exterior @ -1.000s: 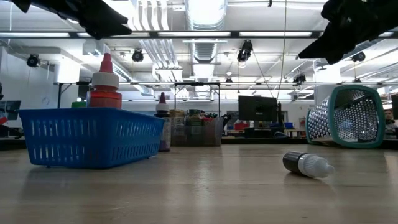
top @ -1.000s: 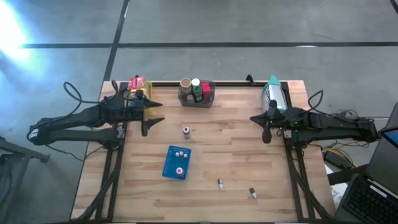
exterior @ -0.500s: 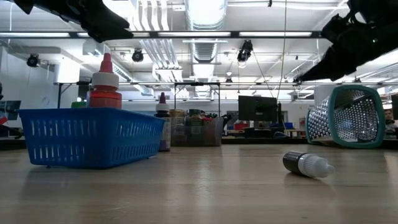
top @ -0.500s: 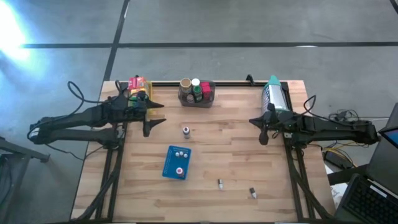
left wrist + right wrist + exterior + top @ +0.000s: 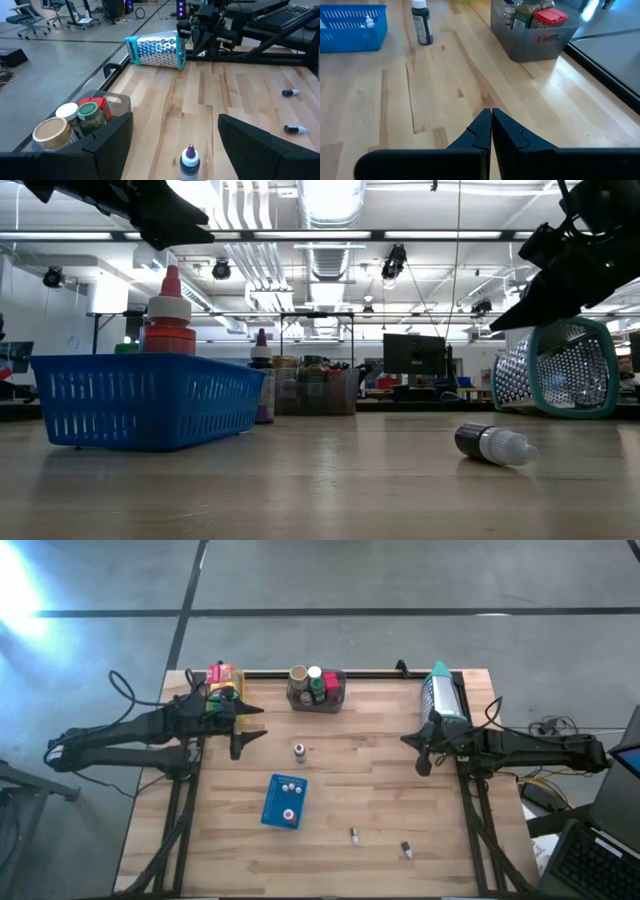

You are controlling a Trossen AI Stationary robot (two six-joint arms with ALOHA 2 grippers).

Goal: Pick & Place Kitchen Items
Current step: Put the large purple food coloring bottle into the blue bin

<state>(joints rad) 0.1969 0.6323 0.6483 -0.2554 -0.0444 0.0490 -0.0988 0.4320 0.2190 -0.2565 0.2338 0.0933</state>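
Wooden desk [image 5: 370, 790] of pale planks on a grey floor, with a workshop of monitors and ceiling lights beyond it in the low view. Left gripper [image 5: 240, 727] hovers near the far left corner, its fingers [image 5: 260, 142] spread apart with nothing between them. Right gripper [image 5: 424, 753] hovers near the right edge, its fingers [image 5: 485, 130] pressed together and empty, just beside a teal-rimmed metal grater [image 5: 440, 692] lying on its side at the far right corner. Grey bin [image 5: 316, 690] at the middle of the far edge holds jars and a red-lidded container; yellow and red packets [image 5: 222, 676] sit at the far left corner. Dark upright bottle [image 5: 300, 750] stands between the bin and a blue tray [image 5: 284, 802], which holds small bottles near the desk's middle. Two small bottles [image 5: 354, 835] and [image 5: 406, 851] lie flat towards the near edge, well apart from both grippers
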